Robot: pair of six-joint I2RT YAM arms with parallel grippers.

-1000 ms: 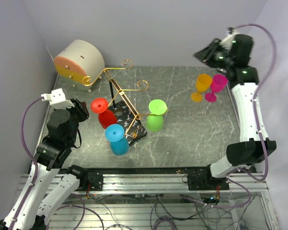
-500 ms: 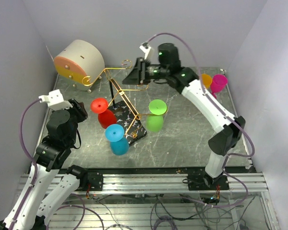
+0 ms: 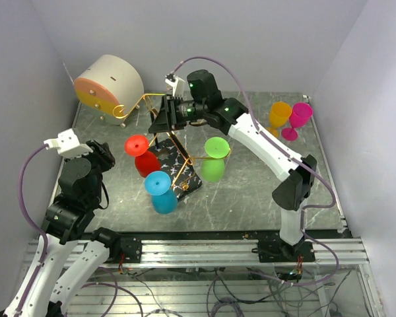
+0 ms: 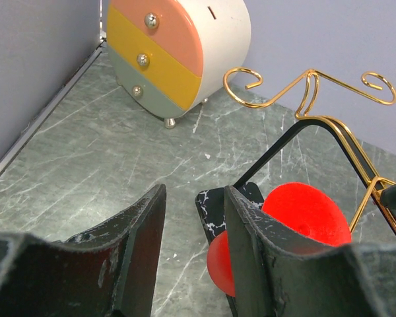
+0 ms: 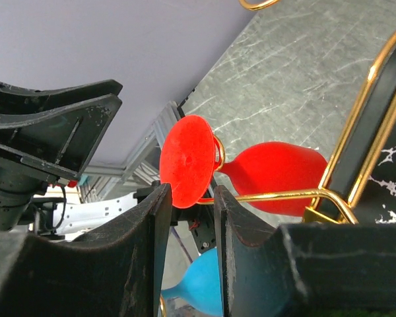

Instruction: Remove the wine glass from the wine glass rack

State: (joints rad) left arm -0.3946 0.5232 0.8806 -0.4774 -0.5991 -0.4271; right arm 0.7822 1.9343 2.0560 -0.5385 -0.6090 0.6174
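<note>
Red plastic wine glass point(image 3: 145, 162) hangs upside down by its round foot from a gold arm on the left side of the wine glass rack point(image 3: 183, 170), a thin gold wire stand with scroll-curled ends, a black post and a black white-veined rectangular base. A blue plastic wine glass point(image 3: 162, 191) hangs at the rack's near left and a green one point(image 3: 214, 162) on its right side, both inverted too. The right gripper point(image 5: 189, 195) hovers over the rack's far end with its fingers parted around nothing; the red glass's foot sits just ahead of the gap. The left gripper point(image 4: 195, 195) waits to the left of the rack, apart from it, jaws spread and empty. Beyond the rack's left scroll stands a round beige drum point(image 3: 112, 82) with orange, yellow and grey-green drawer fronts. Well to the right of the rack, an orange wine glass point(image 3: 279, 115) and a magenta one point(image 3: 299, 115) stand just beside each other on the dark veined stone tabletop point(image 3: 264, 185).
</note>
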